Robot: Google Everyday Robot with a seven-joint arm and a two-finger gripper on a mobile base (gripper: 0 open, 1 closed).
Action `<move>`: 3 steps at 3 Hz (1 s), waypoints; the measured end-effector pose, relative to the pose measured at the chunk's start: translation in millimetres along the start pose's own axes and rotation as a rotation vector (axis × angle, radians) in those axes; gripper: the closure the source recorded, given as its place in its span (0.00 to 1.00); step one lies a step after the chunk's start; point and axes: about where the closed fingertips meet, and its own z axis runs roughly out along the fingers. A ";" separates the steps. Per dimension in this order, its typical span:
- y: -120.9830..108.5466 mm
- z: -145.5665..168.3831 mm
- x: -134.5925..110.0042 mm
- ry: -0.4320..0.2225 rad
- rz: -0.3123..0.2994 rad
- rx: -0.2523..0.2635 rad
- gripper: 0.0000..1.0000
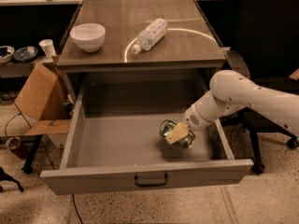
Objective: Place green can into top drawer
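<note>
The gripper (176,134) is seen inside the open top drawer (149,174), toward its right front part, and is opening around the green can (166,127), which is tilted on its side just above, or perhaps on, the grey drawer floor. By this reading the carrying part of the task is judged nearly done: the can is already within the drawer walls, and what is left is to finish letting it go and lift the arm (243,94) clear. Whether the can touches the floor cannot be told, since its underside is hidden. Only 1 tan finger pad (174,135) is made out across the can; the other is covered by it. On the cabinet top (187,45) a clear plastic bottle (150,33) and a white bowl (88,35) are seen, well apart from the drawer.
</note>
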 end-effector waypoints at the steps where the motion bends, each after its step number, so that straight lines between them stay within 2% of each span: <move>1: -3.5 10.5 4.5 0.001 0.017 0.015 0.58; 3: -9.6 13.4 -2.1 -0.028 0.026 0.036 0.11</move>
